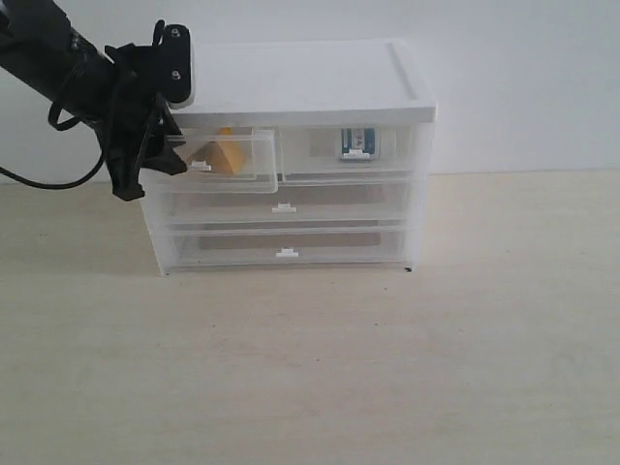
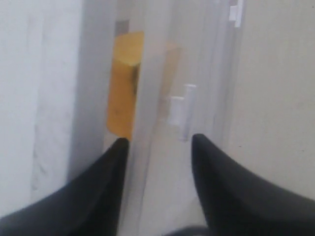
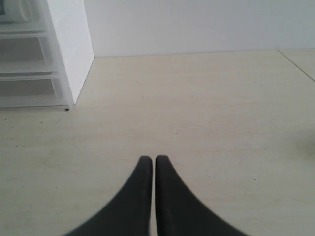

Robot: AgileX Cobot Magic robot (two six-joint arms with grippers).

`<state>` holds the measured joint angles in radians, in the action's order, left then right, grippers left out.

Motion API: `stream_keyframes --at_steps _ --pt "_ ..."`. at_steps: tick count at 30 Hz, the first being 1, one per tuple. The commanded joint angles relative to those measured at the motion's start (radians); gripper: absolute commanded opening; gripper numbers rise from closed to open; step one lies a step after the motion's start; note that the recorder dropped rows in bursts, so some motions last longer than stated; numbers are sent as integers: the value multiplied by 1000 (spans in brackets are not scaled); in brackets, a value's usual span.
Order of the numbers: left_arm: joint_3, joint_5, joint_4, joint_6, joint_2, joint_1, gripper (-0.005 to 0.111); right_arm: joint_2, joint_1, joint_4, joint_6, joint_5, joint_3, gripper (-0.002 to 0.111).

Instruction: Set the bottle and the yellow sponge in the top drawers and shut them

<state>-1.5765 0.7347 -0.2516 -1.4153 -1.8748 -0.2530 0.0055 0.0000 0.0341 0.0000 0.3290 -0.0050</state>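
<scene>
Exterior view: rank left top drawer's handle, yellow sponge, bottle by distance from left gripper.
1. Left top drawer's handle, right beside the left gripper.
2. Yellow sponge, inside that open drawer.
3. Bottle, in the right top drawer.

L gripper (image 2: pixel 158 138) jaws apart, arm (image 1: pixel 53 60) on downward slant; R gripper (image 3: pixel 150 160) jaws tight together.
</scene>
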Motion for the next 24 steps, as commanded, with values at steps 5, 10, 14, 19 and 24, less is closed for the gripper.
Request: stream_keyframes --at_steps 5,10,14,19,24 --pt "-18 -157 22 35 50 11 66 -6 -1 -2 0 -8 5 0" --pt "-18 -159 -21 30 115 11 65 -6 -1 -2 0 -8 5 0" --pt "-18 -147 -21 30 165 11 65 -6 -1 -2 0 -8 5 0" --pt "-18 -70 -21 30 203 11 62 -6 -1 -2 0 -8 5 0" --pt "-18 97 -31 30 209 11 21 -6 -1 -2 0 -8 5 0"
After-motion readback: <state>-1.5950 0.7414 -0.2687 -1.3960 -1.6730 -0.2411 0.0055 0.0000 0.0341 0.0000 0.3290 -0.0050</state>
